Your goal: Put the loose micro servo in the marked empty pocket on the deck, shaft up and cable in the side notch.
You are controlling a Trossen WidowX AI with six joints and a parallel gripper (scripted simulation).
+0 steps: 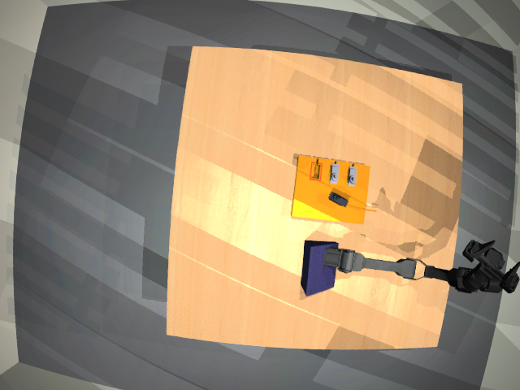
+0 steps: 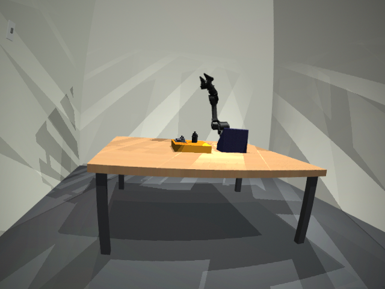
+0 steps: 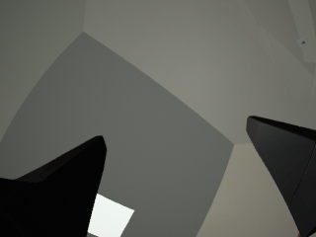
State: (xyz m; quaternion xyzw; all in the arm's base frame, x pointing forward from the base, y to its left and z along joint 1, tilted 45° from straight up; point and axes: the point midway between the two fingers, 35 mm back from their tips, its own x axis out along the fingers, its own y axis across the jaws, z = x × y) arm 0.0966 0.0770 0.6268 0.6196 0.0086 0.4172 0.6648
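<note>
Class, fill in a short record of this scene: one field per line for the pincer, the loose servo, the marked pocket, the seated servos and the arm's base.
Pincer: open, empty, raised high, aimed away from the deck
Loose servo: dark, standing on the orange deck, outside any pocket
Servo cable: trails off the deck's edge
Marked pocket: red outline, unfilled
Seated servos: two pale ones beside it
Arm base: dark blue block beside the deck
Task state: servo not yet picked up

A light wooden table (image 2: 130,161) on dark square legs (image 2: 103,214) stands on a grey floor (image 2: 174,248) crossed by angular patches of light and shadow. Pale grey-green walls (image 2: 139,46) close the room, with a small wall plate (image 2: 11,30) high at far left.
</note>
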